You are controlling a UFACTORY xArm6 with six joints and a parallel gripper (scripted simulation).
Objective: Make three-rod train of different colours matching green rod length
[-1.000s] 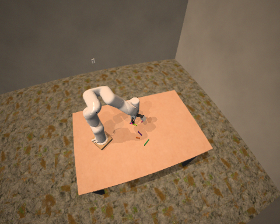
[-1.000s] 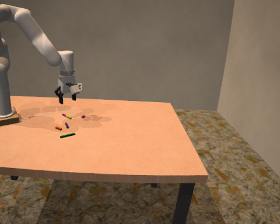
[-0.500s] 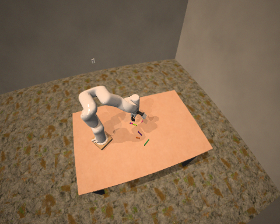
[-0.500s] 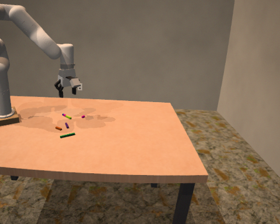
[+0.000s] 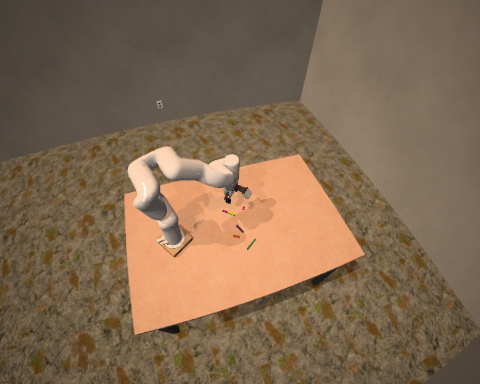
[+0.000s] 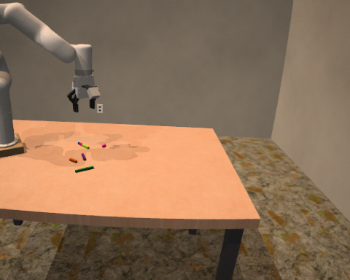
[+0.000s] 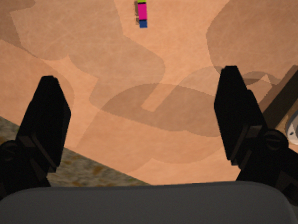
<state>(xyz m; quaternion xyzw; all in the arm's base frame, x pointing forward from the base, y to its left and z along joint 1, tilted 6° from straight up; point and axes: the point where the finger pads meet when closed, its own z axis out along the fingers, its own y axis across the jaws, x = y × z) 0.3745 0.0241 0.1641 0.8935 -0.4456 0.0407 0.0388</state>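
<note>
A lime rod (image 5: pixel 231 214) (image 6: pixel 85 146), a magenta rod (image 5: pixel 226 212) (image 6: pixel 80 144) (image 7: pixel 142 11) and a blue rod (image 5: pixel 223 211) (image 6: pixel 79 143) (image 7: pixel 143 24) lie flat end to end in a line, magenta in the middle; no clear gap shows. In the wrist view most of the lime rod is cut off. The green rod (image 5: pixel 251 244) (image 6: pixel 84 169) lies apart, nearer the front. My gripper (image 5: pixel 236 196) (image 6: pixel 84 109) (image 7: pixel 139 89) is open and empty, well above the table, towards the back from the blue end of the line.
A second magenta rod (image 5: pixel 243 208) (image 6: pixel 103 146) lies apart beyond the lime end. A purple rod (image 5: pixel 240 229) (image 6: pixel 84 157) and an orange rod (image 5: pixel 236 236) (image 6: pixel 73 160) lie separately between the line and the green rod. Arm shadows cross the table (image 5: pixel 309 220) (image 6: pixel 178 182).
</note>
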